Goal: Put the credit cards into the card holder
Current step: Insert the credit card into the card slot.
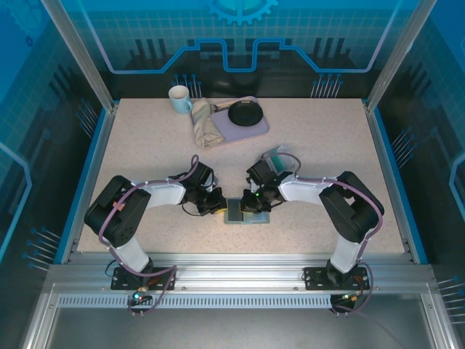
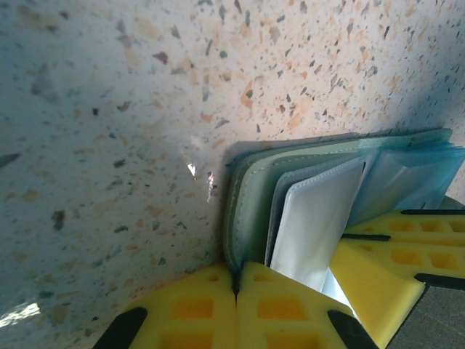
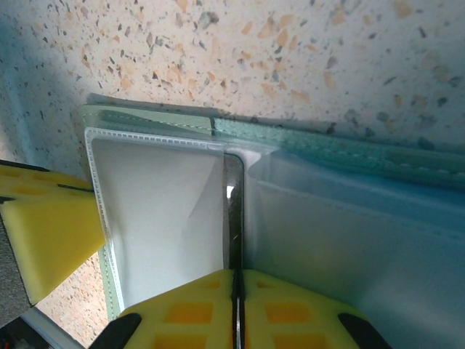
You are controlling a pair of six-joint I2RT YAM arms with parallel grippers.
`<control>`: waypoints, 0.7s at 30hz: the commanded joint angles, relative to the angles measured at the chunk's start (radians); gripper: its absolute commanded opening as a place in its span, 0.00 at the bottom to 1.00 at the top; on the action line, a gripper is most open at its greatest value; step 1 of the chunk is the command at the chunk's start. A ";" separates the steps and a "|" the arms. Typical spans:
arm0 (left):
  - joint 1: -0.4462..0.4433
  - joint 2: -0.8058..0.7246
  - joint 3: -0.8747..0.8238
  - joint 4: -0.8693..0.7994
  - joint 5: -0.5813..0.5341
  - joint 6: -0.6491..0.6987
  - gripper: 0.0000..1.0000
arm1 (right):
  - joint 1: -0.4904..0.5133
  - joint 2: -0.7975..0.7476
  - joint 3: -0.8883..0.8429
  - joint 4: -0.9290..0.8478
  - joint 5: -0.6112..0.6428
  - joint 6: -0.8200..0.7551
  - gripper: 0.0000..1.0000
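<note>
— Where's the card holder [image 1: 243, 211]?
— Open on the table [image 1: 327, 145], front centre. The left gripper [image 2: 236, 276] pinches its cover edge; the right gripper [image 3: 236, 283] nips what looks like a dark card [image 3: 234, 211], edge-on at a clear sleeve.
— The step?
— Insertion, apparently. Next: a straight push, cover pinned. Both arms fold low, wrists turned inward.

1. A light blue mug [image 1: 178, 98] stands near the far edge of the table [image 1: 327, 145], left of centre.
2. A crumpled beige cloth [image 1: 204, 125] lies just right of the mug, overlapping a lilac tray [image 1: 256, 131].
3. A black pan [image 1: 245, 114] sits on the tray.
4. The table is speckled beige.
</note>
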 commanded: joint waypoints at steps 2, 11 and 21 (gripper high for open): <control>-0.026 0.069 -0.028 -0.020 -0.068 -0.005 0.05 | 0.034 -0.003 0.034 -0.006 -0.006 0.001 0.12; -0.024 0.047 -0.027 -0.055 -0.100 0.015 0.03 | 0.016 -0.022 0.055 -0.345 0.279 -0.071 0.15; -0.024 0.048 -0.014 -0.079 -0.107 0.033 0.01 | 0.015 -0.057 0.087 -0.440 0.399 -0.099 0.19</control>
